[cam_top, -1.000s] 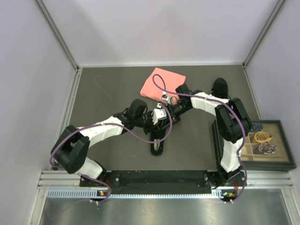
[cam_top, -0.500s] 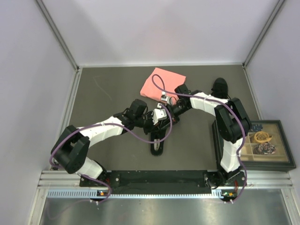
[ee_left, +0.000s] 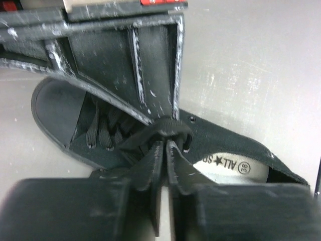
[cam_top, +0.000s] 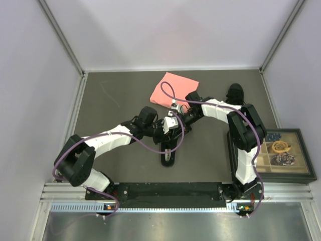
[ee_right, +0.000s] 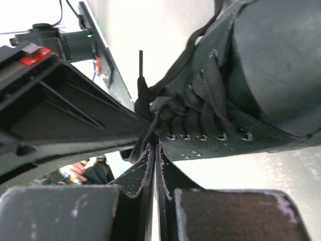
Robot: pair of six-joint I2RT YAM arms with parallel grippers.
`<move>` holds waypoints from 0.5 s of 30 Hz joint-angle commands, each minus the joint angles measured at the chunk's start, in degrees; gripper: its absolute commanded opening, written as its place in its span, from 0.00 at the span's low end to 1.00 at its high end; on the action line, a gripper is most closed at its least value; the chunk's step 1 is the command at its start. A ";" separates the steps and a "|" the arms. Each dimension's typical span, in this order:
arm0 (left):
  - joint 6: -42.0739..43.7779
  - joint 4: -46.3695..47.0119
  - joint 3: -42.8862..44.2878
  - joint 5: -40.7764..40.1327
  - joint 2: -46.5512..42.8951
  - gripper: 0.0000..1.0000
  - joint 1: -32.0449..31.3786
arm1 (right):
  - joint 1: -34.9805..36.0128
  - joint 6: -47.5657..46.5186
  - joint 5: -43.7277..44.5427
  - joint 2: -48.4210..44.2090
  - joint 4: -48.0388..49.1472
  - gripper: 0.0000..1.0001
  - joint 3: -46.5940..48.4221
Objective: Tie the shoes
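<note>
Now both claws are pinched tight: left gripper (ee_left: 163, 144) and right gripper (ee_right: 153, 146) each clamp the laces (ee_left: 168, 126) at the knot of the shoe (cam_top: 169, 150), just nearer than the pink cloth (cam_top: 173, 90). The other shoe (cam_top: 234, 93) sits right of that cloth. Laces look thin, limp and slippery, so I'd take hold close by the knot. Since a second ago the right elbow has leaned slightly toward the cloth; the shoe hasn't budged.

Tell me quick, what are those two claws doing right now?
Left gripper: closed, pinching the shoelace.
Right gripper: closed, pinching the shoelace too.
</note>
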 commanded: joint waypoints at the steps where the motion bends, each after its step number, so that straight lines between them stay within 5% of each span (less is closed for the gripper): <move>1: 1.49 -7.53 2.09 -1.12 -4.48 0.22 1.09 | 0.06 -2.17 2.60 -2.18 -0.38 0.00 2.36; 7: 9.63 -19.83 3.23 4.33 -10.11 0.51 13.46 | -0.65 -4.18 7.35 -6.40 -2.30 0.00 3.06; 15: 26.87 -27.33 6.47 1.17 -0.20 0.53 23.86 | -0.73 -7.61 11.22 -7.63 -7.76 0.00 5.17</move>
